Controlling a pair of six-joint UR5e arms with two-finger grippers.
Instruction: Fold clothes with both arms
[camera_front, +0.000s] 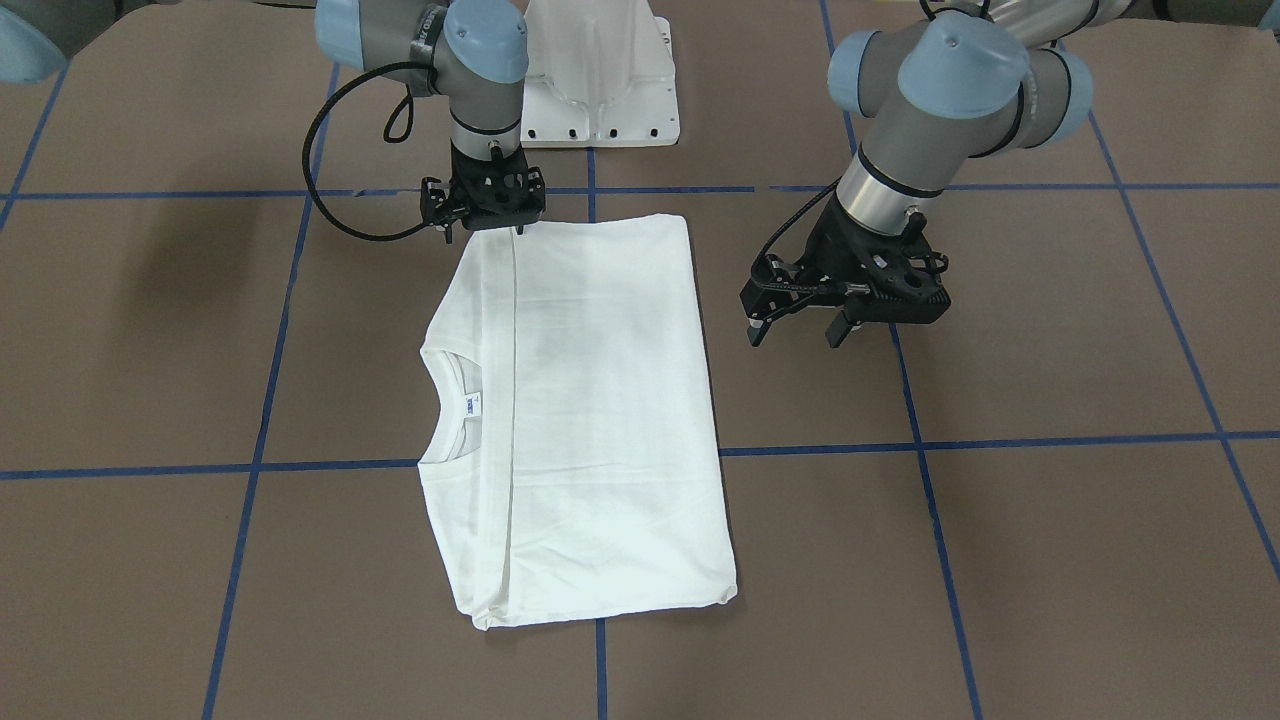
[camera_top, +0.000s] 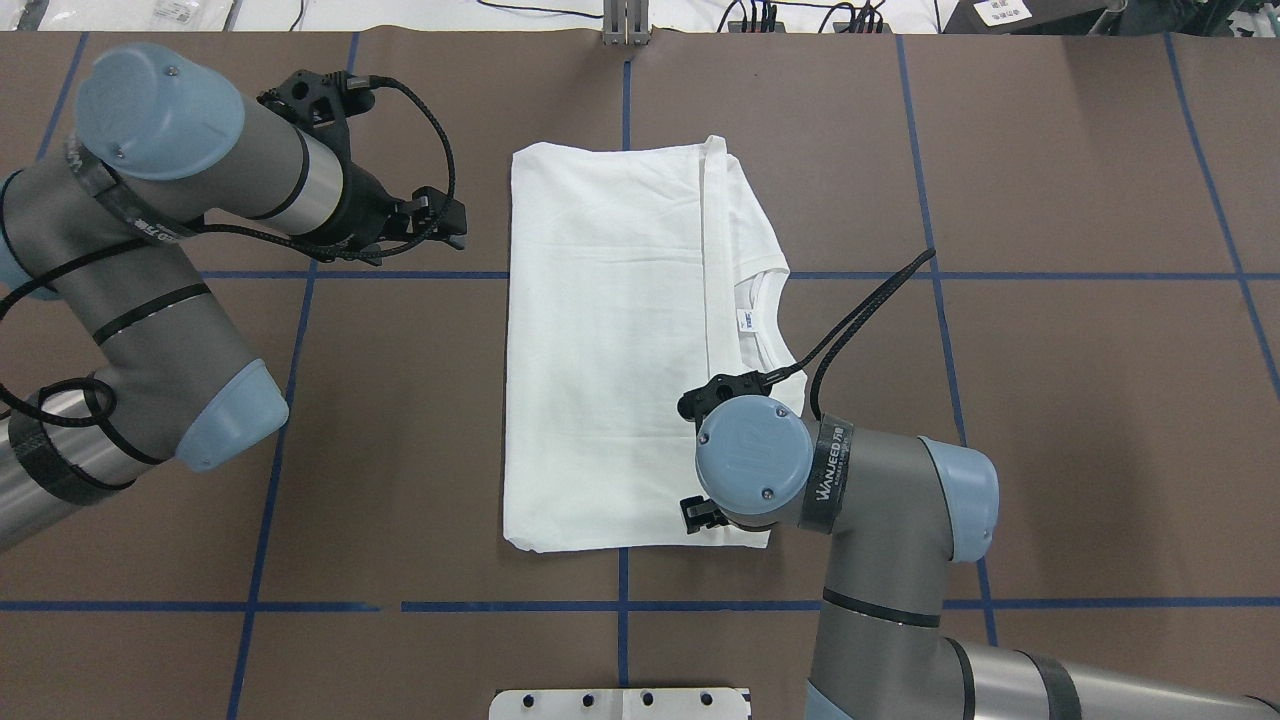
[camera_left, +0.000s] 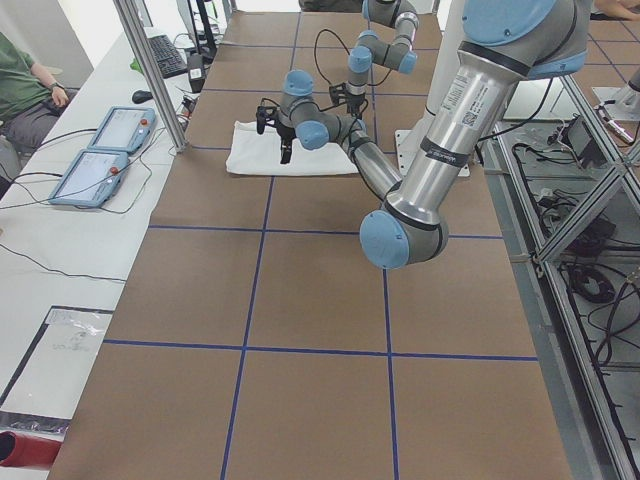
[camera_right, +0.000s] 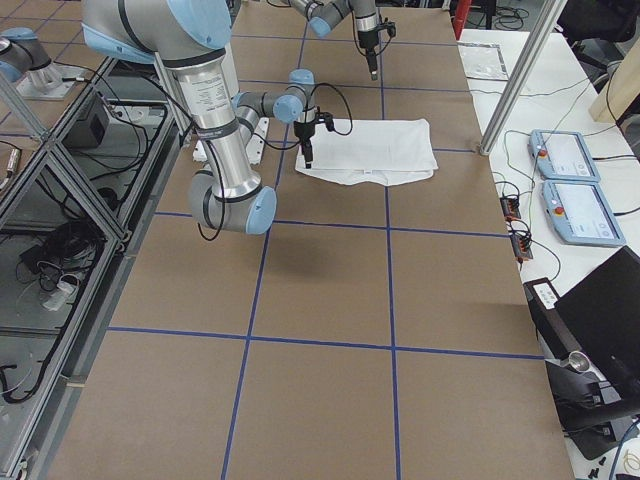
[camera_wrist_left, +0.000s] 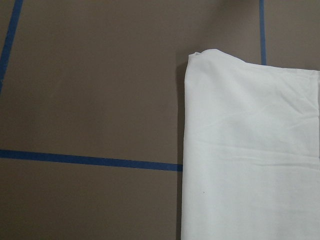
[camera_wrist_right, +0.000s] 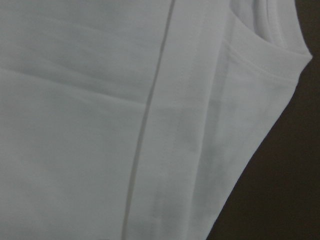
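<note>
Exterior front-facing: T-shirt (camera_front: 590, 420) beneath right pincer (camera_front: 505, 225), apart from left pincer (camera_front: 797, 332)

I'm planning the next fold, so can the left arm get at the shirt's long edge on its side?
Probably yes. The left gripper hangs open just beside that edge of the T-shirt, with only bare table between them and nothing in the way.

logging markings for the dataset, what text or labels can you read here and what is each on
"WANJEED": on the black band around the right arm.
Blue print on the neck label of the T-shirt: too small to read.
Print on the sticker on the left arm: too small to read.
</note>
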